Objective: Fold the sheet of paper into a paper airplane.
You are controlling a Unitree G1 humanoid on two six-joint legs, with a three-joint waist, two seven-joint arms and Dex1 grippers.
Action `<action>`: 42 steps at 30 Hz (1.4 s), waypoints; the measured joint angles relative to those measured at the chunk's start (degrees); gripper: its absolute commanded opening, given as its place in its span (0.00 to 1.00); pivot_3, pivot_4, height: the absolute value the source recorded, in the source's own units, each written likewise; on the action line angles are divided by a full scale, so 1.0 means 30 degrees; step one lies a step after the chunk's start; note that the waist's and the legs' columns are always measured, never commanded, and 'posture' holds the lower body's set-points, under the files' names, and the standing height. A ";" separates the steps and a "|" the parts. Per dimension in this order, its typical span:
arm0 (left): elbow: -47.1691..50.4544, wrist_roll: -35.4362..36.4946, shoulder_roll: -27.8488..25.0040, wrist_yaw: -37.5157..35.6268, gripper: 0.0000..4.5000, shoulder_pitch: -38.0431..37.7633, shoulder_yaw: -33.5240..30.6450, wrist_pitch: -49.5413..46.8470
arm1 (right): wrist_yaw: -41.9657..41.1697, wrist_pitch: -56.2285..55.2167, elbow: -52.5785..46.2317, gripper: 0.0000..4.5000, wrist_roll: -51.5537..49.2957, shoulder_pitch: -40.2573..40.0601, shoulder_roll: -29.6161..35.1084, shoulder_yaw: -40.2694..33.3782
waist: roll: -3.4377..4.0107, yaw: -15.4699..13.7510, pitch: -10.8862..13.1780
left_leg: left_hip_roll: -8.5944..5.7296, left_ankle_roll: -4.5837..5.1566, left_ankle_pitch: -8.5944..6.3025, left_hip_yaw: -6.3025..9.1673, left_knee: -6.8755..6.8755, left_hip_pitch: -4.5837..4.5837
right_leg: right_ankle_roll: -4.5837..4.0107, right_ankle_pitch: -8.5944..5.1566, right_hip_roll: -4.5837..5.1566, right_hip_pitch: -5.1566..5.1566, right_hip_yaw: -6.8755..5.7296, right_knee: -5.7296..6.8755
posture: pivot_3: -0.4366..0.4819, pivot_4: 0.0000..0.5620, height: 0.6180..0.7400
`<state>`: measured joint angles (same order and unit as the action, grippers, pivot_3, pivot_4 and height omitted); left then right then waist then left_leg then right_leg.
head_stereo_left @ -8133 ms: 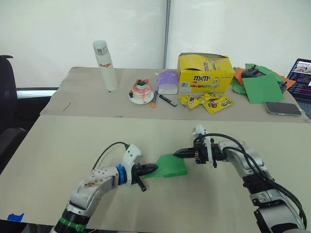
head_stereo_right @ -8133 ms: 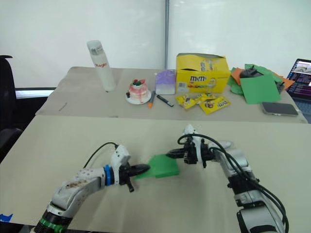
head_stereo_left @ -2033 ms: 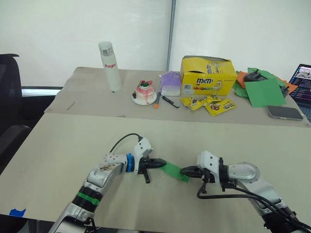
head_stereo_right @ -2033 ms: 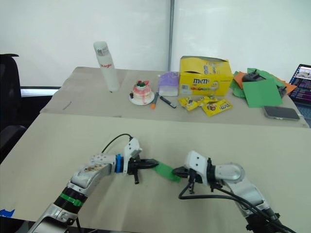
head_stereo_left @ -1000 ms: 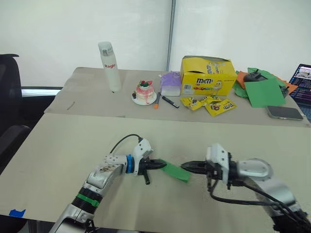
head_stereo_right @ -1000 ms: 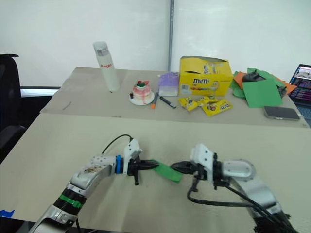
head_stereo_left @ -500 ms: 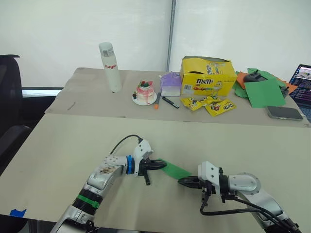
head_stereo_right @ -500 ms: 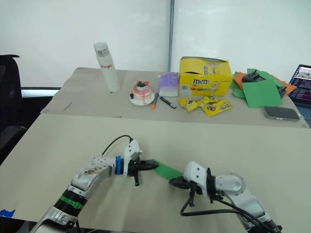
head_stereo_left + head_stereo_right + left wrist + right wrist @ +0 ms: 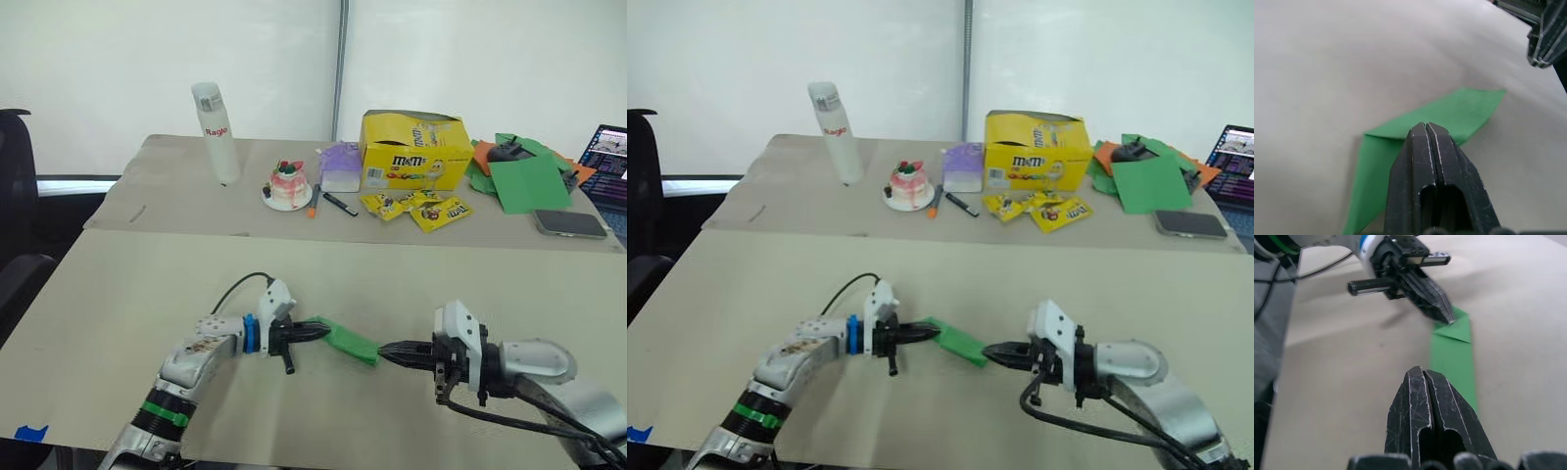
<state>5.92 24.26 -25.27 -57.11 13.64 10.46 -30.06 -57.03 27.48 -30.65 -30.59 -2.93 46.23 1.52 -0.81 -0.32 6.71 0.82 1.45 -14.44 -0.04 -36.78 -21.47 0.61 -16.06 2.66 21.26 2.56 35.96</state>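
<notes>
Head pair — I look forward-down over both tables | wrist views — close along each gripper, sharing the green paper (image 9: pixel 1449 115).

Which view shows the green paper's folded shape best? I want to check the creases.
The right wrist view: the paper airplane runs lengthwise as a narrow strip with a folded corner. The left wrist view hides part behind the left hand. Both eye views show it small and slanted.

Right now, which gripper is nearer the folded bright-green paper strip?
Left. The left gripper is shut on the folded bright-green paper strip's end; the right gripper is shut just off its other end.
</notes>
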 measured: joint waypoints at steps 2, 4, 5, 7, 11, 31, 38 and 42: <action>0.1406 0.0721 -0.0830 -0.0069 0.00 -0.0092 -0.0820 -0.0491 | 0.0227 0.0494 -0.0387 0.01 -0.0016 0.0921 0.0090 0.0051 | -0.0002 0.0023 0.0012 | 0.0002 0.0000 0.0000 0.0001 0.0001 0.0001 | 0.0000 -0.0001 -0.0003 0.0002 -0.0003 -0.0001 | 0.48 0.27 0.98; 0.2670 0.1129 -0.1663 -0.0284 0.00 -0.0332 -0.1226 -0.0824 | 0.0283 0.1007 -0.0863 0.01 -0.0034 0.1459 0.0161 0.0247 | 0.0008 0.0040 0.0019 | 0.0003 0.0000 -0.0001 0.0002 0.0010 -0.0001 | -0.0001 -0.0002 -0.0003 0.0005 -0.0003 -0.0011 | 0.48 0.27 0.98; 0.3586 0.1377 -0.2427 -0.0570 0.00 -0.0825 -0.1256 -0.0910 | 0.0239 0.1020 -0.1069 0.01 0.0229 0.1696 0.0425 0.0820 | 0.0013 0.0053 0.0020 | 0.0003 0.0000 -0.0001 0.0002 0.0018 -0.0003 | -0.0001 -0.0002 0.0000 0.0004 -0.0005 -0.0021 | 0.48 0.27 0.98; 0.4613 0.1371 -0.3332 -0.0855 0.00 -0.1909 -0.1119 -0.0918 | 0.0302 0.0878 -0.0813 0.01 0.1513 0.1927 0.0634 0.2013 | 0.0012 0.0063 0.0021 | 0.0001 0.0000 -0.0002 -0.0003 0.0023 0.0000 | -0.0003 -0.0003 0.0012 0.0003 -0.0002 -0.0033 | 0.48 0.27 0.98; 0.5458 0.1210 -0.3669 -0.0419 0.00 -0.3182 -0.0816 -0.0916 | 0.1033 0.0487 0.1065 0.01 0.3407 0.3074 -0.0219 0.3308 | 0.0011 0.0013 0.0065 | -0.0013 -0.0008 0.0006 -0.0014 0.0010 0.0005 | -0.0008 0.0000 0.0177 0.0003 -0.0026 -0.0012 | 0.48 0.27 0.98; 0.6210 0.1630 -0.4082 0.1574 0.99 -0.5313 -0.3110 -0.0656 | 0.1861 -0.0608 0.6181 0.00 0.6516 0.7711 -0.2282 0.3349 | 0.0065 0.0103 0.0102 | -0.0019 -0.0004 0.0002 -0.0007 0.0031 0.0001 | -0.0027 -0.0006 0.0211 0.0016 -0.0046 -0.0004 | 0.48 0.27 0.98; 0.6099 0.1373 -0.4520 0.1486 1.00 -0.5064 -0.2931 -0.0345 | 0.1299 0.3135 0.2420 0.51 0.5147 0.7624 -0.1930 0.4382 | 0.0072 0.0163 0.0105 | -0.0015 -0.0006 0.0002 0.0028 0.0033 0.0002 | -0.0051 -0.0014 0.0261 0.0013 -0.0019 -0.0006 | 0.48 0.27 0.98; 0.6002 0.0724 -0.4617 0.1526 1.00 -0.4475 -0.2332 -0.0229 | 0.2206 0.3420 0.2320 0.66 0.6227 0.7598 -0.2200 0.5715 | 0.0072 0.0164 0.0105 | -0.0018 -0.0007 0.0002 0.0024 0.0034 -0.0008 | -0.0055 -0.0015 0.0269 0.0023 -0.0019 -0.0012 | 0.48 0.27 0.98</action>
<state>23.93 26.43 -39.12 -52.53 0.22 3.47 -30.74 -50.42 37.74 -23.70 -11.91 19.86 39.63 18.66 -0.60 0.17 7.03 0.77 1.43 -14.43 0.03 -36.68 -21.50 0.45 -16.10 3.46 21.33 2.51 35.93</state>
